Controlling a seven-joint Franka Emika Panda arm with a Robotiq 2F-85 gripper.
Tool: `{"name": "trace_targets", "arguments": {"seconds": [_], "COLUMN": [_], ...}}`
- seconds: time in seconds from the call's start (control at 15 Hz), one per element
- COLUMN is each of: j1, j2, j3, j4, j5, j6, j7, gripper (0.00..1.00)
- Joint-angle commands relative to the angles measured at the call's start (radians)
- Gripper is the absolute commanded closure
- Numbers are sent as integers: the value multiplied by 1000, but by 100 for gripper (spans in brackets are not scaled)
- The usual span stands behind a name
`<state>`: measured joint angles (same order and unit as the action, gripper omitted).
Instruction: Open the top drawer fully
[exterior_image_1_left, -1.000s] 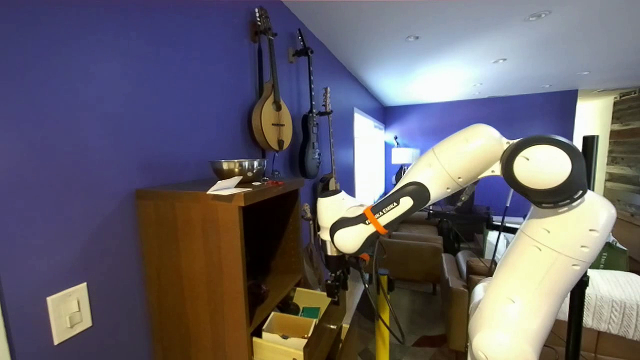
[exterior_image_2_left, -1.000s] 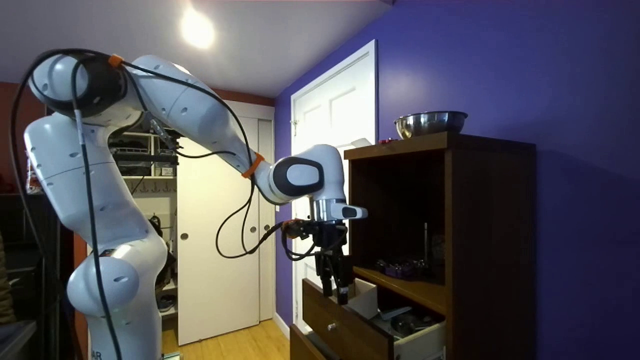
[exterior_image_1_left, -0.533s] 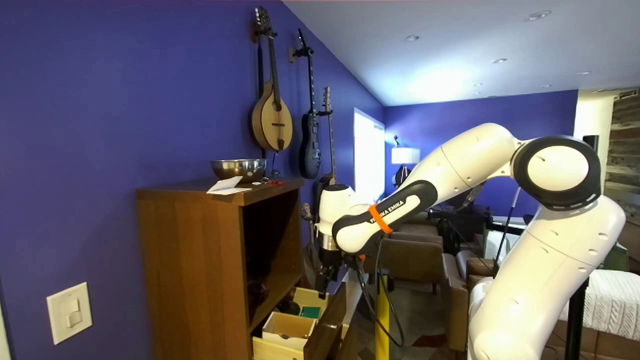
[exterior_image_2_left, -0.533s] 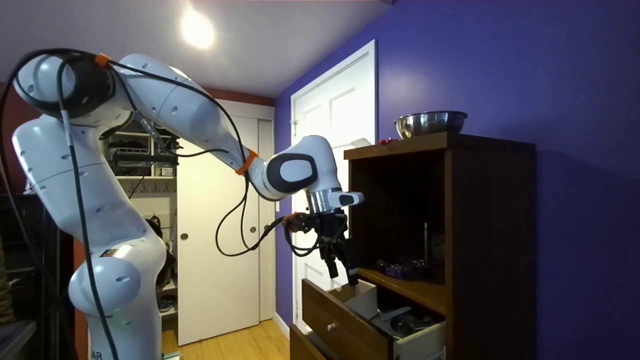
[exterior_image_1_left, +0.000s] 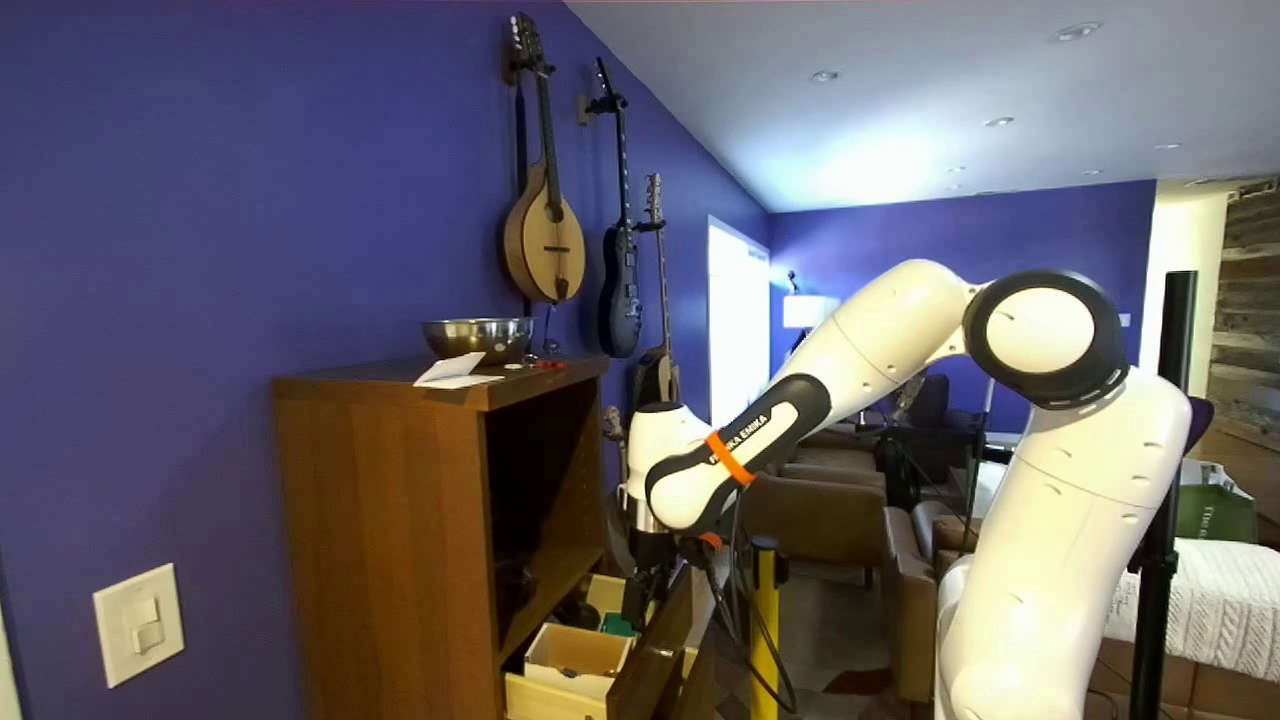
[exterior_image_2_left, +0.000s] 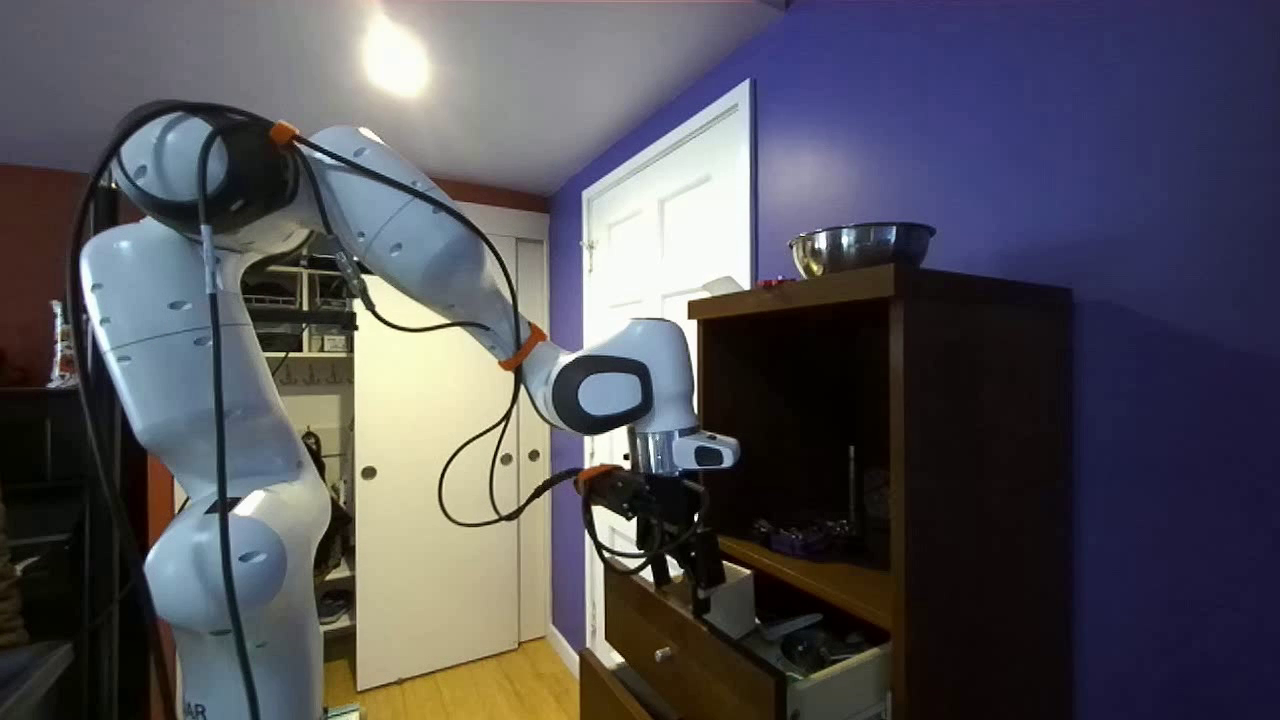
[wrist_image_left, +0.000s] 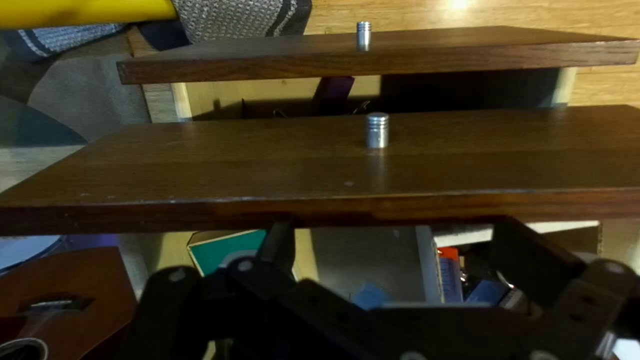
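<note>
Lower than before, the gripper (wrist_image_left: 394, 231) hangs spread wide, just behind the front of the top drawer (exterior_image_2_left: 705, 658), which juts left from the cabinet (exterior_image_2_left: 985, 480) in an exterior view.

The window (exterior_image_1_left: 738, 320) burns out to white, and the ceiling light (exterior_image_2_left: 395, 58) flares hard. Inside the cabinet (exterior_image_2_left: 982, 440) both exterior views show near-black shadow. In the wrist view, light glints off the wood floor (wrist_image_left: 525, 14), while the dark pincer (wrist_image_left: 397, 240) looks blurred.
</note>
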<state>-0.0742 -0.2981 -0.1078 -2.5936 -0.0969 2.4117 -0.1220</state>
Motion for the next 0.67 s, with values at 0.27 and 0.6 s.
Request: {"name": "trace_targets", "arguments": {"seconds": [0.27,0.6], "j1": [-14,-2], "j2": [4,-79], "j3": [-7,-30], "j4": [20,-45], "j5": [-22,37], "j6": [-165,45], "j7": [-67,-105], "gripper": [0,0]}}
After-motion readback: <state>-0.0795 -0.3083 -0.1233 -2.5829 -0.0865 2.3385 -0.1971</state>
